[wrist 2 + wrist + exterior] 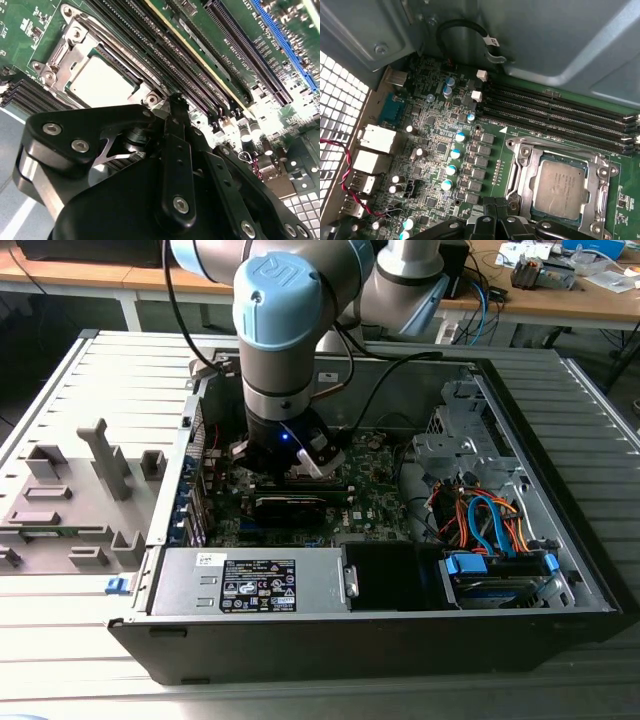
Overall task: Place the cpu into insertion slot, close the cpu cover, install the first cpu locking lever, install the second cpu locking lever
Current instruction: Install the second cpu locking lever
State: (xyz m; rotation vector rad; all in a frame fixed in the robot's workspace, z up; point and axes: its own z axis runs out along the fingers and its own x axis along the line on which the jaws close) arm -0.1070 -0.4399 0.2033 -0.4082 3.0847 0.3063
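Computer case [590, 570], lying open on its side on a slatted table [60, 370], holds everything you need to know about. Inside it you have a green motherboard [375, 505], a grey power supply box [250, 582] along the near wall, and a bundle of orange and blue cables [490, 520] toward the exterior view's right. Your robot arm [290, 320] reaches straight down into the case, over the board.

On the board, the insertion slot [559, 186] already contains the cpu [557, 189]: its silver-grey top lies flat and square within the socket. The cpu cover [594, 192], a thin silver frame, lies down around the chip in both wrist views, with the chip's top showing through its square opening. Long black memory slots [560, 117] run just beside the socket.

Your gripper [496, 212] hangs just above the board, near one edge of the socket. In the first wrist view its two black fingertips [486, 206] sit close together, nearly touching, with nothing seen between them. In the second wrist view the gripper's black body [150, 190] fills the foreground, with the socket and chip beyond it. You cannot tell whether the fingertips touch the board or the socket's metal.
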